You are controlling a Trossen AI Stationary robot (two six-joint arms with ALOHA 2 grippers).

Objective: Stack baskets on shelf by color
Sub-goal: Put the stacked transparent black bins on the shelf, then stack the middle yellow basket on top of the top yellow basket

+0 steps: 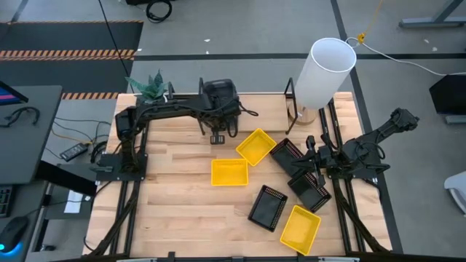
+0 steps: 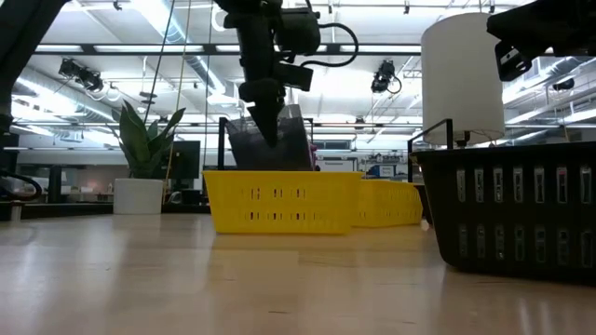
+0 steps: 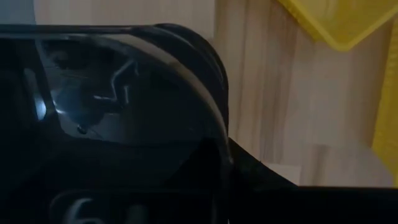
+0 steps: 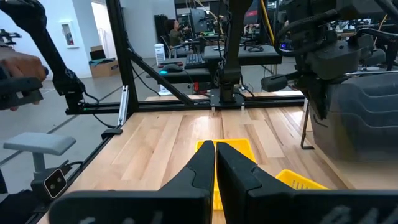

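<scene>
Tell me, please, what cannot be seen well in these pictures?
Left wrist view: the grey basket fills about the left half of the picture and hides the table under it.
High view: the right arm covers part of the black baskets, so their number is unsure.
Low view: the nearest black basket is cut off by the right edge.

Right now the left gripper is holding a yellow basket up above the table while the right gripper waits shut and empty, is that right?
Wrong on one point: the left gripper holds a dark grey basket, not a yellow one, as the low view shows. The rest stands: it is held up above the table, and the right gripper waits shut and empty.
</scene>
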